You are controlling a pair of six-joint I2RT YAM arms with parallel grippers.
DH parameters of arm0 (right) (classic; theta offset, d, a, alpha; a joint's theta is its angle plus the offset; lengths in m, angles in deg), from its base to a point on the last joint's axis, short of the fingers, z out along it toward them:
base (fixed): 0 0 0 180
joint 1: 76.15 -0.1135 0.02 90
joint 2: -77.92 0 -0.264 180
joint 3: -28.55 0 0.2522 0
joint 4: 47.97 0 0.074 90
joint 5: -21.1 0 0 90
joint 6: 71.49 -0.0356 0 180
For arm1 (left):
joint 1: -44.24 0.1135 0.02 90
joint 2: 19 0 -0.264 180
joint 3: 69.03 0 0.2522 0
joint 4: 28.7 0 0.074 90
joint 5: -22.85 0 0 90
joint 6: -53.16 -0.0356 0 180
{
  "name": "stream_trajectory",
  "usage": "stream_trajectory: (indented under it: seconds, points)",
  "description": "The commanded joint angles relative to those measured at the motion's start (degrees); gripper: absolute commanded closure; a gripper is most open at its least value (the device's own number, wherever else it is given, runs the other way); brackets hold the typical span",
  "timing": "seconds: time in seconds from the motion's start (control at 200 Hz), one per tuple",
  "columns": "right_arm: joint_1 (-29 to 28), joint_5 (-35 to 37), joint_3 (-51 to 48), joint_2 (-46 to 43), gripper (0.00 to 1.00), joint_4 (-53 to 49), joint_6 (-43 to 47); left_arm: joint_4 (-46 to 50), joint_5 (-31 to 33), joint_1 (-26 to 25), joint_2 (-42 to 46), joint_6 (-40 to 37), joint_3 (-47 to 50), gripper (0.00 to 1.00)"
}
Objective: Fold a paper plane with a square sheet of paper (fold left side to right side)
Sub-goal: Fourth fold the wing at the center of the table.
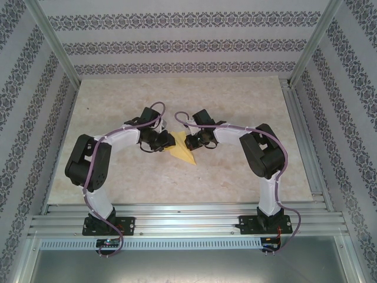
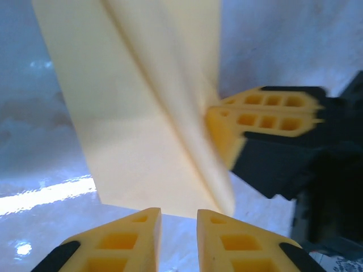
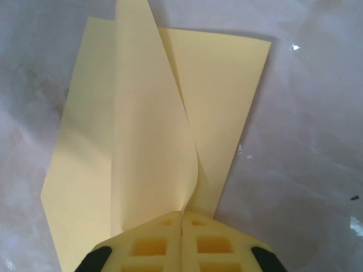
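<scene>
Table (image 1: 235, 106), pale marbled top, takes up most of the overhead view. Both arms bend inward so their wrists meet near the middle: the left arm (image 1: 94, 159) from its side, the right arm (image 1: 265, 153) from the other. I read that as a two-handed fold, one hand to hold and one to work the edge.

Between the wrists lies the sheet of paper (image 1: 182, 154), mustard yellow, already a pointed shape rather than a square. It sits straight on the tabletop, in no tray or holder. On the right wrist camera most of the sheet (image 3: 227, 102) lies flat, while one flap (image 3: 147, 147) stands up off a long crease running to the narrow end.

At that end the right gripper (image 3: 182, 215) has its fingers pressed together with the paper nipped at their tips. I judge that pinch is what keeps the flap raised.

On the left wrist camera the left gripper (image 2: 179, 212) has its jaws a narrow slit apart with nothing between them, tips just short of the sheet's near edge. It looks placed to press or take that edge.

Off the far corner sits a white speck (image 3: 294, 47), apart from the paper.
</scene>
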Motion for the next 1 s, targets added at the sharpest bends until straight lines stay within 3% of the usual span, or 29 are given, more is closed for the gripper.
stream_trajectory:
  seconds: [0.0,0.1,0.21,0.994]
  points:
    - [0.0,0.2,-1.1,1.5,1.00,-0.6,-0.2,-3.0,-2.3,0.7,0.1,2.3,-2.5,0.83]
    - [0.0,0.2,-1.1,1.5,1.00,-0.6,-0.2,-9.7,-5.7,0.7,-3.5,6.4,-2.6,0.95]
    - [-0.1,0.2,-1.0,1.6,1.00,-0.5,-0.2,-10.8,-4.9,0.6,-6.7,7.5,-4.1,1.00]
    - [-0.8,0.6,0.0,2.6,1.00,-1.8,0.3,-10.9,-3.5,-1.4,-16.3,8.6,-10.8,1.00]
